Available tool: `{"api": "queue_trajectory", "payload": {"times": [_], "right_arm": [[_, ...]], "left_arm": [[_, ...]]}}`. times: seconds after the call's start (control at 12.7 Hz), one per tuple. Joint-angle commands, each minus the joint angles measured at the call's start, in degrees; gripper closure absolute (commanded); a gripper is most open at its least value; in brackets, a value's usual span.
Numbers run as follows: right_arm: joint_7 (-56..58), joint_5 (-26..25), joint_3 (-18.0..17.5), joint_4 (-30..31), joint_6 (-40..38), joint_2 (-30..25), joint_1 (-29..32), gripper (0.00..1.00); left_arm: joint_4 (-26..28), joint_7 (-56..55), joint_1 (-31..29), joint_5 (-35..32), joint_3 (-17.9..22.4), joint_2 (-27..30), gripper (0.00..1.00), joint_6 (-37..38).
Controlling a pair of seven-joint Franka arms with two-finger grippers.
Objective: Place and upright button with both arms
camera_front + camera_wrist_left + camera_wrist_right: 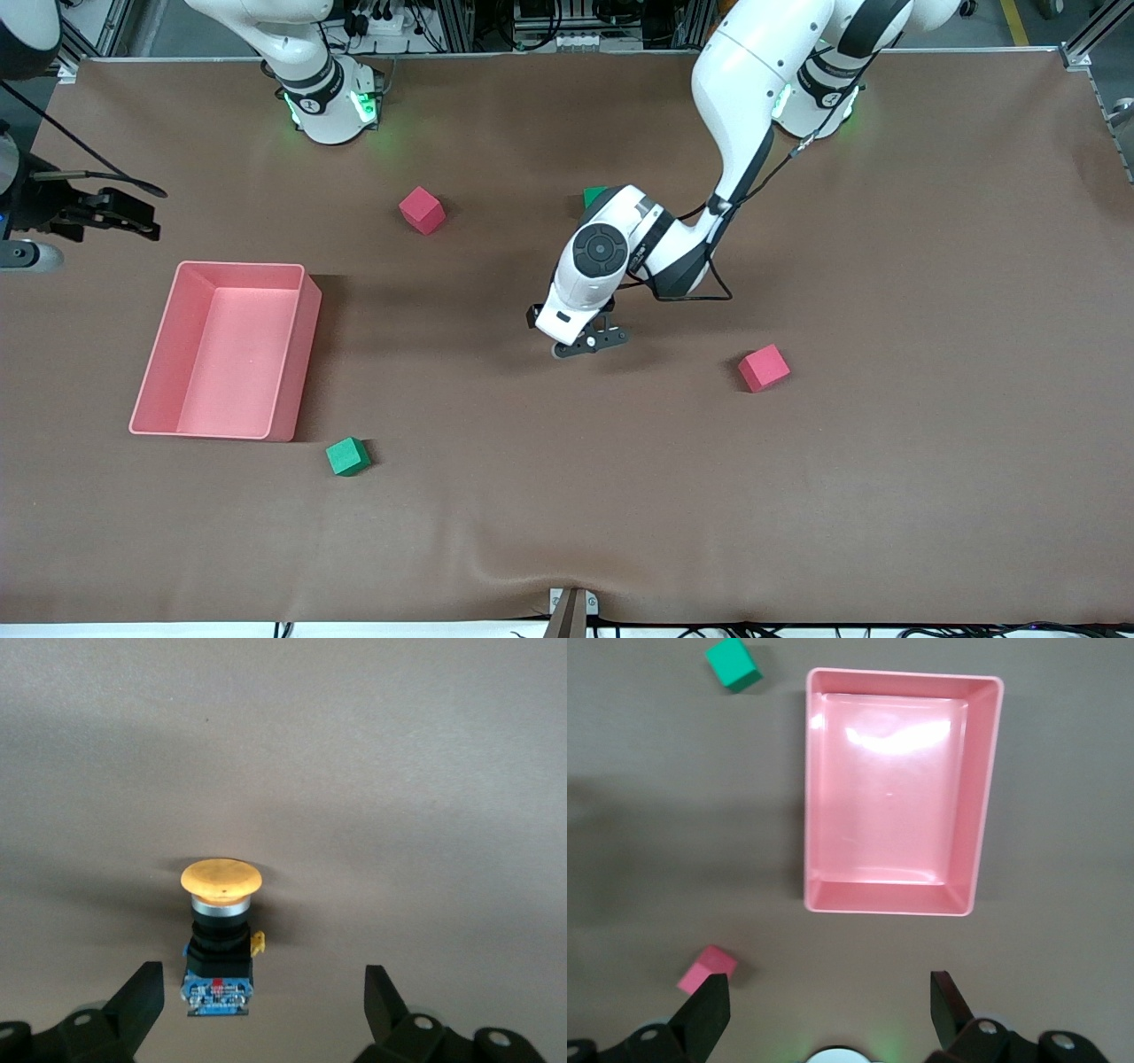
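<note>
The button (219, 930) has a round orange cap, a black body and a blue base. It seems to lie on its side on the brown table, cap pointing away from my left gripper (261, 1003). That gripper is open and low over the middle of the table (589, 341). The button's base sits between its fingers (142, 997), nearer one of them, with neither touching. The left hand hides the button in the front view. My right gripper (828, 1001) is open and holds nothing. It waits high at the right arm's end of the table (124, 215).
A pink bin (159, 354) stands toward the right arm's end, with a green cube (347, 456) nearer the front camera. One red cube (422, 210) lies close to the right arm's base and another (764, 368) beside the left gripper. A green cube (594, 195) is half hidden by the left arm.
</note>
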State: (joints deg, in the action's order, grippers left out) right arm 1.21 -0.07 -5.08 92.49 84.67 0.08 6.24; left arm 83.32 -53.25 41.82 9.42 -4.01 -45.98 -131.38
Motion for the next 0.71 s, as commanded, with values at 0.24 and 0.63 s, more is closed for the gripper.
{"api": "queue_trajectory", "payload": {"times": [0.24,0.63], "right_arm": [[-1.3,2.3,-0.1,0.2,-0.3,-1.0,0.3,0.0],[-0.5,1.5,0.7,-3.0,-1.0,-0.4,1.9,0.0]], "left_arm": [[-0.8,4.1,-0.7,-1.1,0.6,-1.3,0.0,-0.3],[0.9,4.8,-0.2,-1.2,0.6,-1.2,0.0,0.2]]}}
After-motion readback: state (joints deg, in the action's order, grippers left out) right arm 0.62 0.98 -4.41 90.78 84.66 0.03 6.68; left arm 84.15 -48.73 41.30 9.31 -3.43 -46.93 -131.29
